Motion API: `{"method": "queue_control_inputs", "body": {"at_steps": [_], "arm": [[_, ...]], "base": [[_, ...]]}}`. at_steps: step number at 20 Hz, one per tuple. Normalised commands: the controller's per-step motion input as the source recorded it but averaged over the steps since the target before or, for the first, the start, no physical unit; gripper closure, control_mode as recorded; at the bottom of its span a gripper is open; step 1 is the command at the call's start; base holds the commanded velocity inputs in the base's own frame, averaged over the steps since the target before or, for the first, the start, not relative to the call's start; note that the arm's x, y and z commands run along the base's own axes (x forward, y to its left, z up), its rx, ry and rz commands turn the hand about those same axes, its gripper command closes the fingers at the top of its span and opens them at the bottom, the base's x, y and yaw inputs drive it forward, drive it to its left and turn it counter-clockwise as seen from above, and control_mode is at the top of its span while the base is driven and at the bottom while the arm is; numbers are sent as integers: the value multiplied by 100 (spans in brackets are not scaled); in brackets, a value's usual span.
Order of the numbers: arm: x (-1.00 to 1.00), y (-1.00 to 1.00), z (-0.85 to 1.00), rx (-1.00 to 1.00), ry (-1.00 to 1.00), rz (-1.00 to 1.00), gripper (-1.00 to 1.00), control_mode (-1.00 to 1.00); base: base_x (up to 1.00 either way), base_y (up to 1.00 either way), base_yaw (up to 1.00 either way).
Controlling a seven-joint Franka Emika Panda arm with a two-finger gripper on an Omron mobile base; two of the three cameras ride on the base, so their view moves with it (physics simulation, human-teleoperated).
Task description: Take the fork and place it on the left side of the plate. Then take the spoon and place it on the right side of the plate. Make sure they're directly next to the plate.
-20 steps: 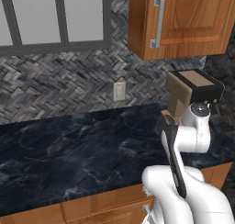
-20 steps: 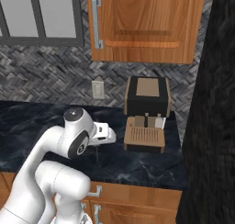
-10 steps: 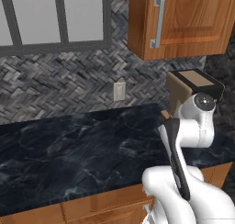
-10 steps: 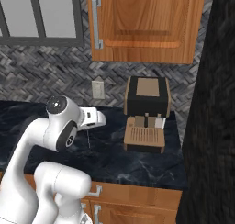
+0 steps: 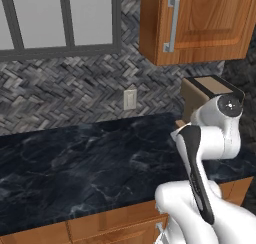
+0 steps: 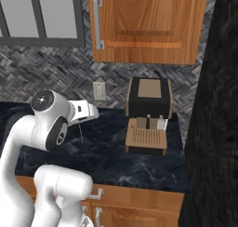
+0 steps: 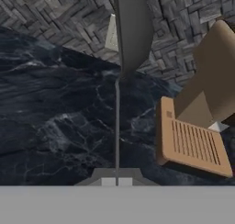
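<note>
No text, label, brand, number or sign can be read anywhere in these views. The wooden cabinet doors [image 6: 148, 21], the coffee machine [image 6: 148, 113], the pale wall outlet [image 5: 130, 99] and the dark marbled bench [image 5: 85, 163] all carry plain, unmarked surfaces.

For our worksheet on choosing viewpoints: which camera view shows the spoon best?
The hand view: the spoon runs up its middle, oval bowl and thin handle both clear and close. The right base view gives just a faint thin line hanging over the counter.
</note>
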Motion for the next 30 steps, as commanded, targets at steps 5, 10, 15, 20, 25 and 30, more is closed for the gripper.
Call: {"method": "queue_control_inputs", "body": {"at_steps": [5,10,15,20,25,30], "arm": [[-47,4,0,-4,-17,1,100,-100],[0,0,0,0,0,0,100,100],[0,0,0,0,0,0,100,100],[0,0,0,0,0,0,100,100],[0,0,0,0,0,0,100,100],[0,0,0,0,0,0,100,100]], "base": [[0,0,0],[-48,0,2],[-52,4,10],[-73,21,20],[-87,22,26],[-94,15,28]]}}
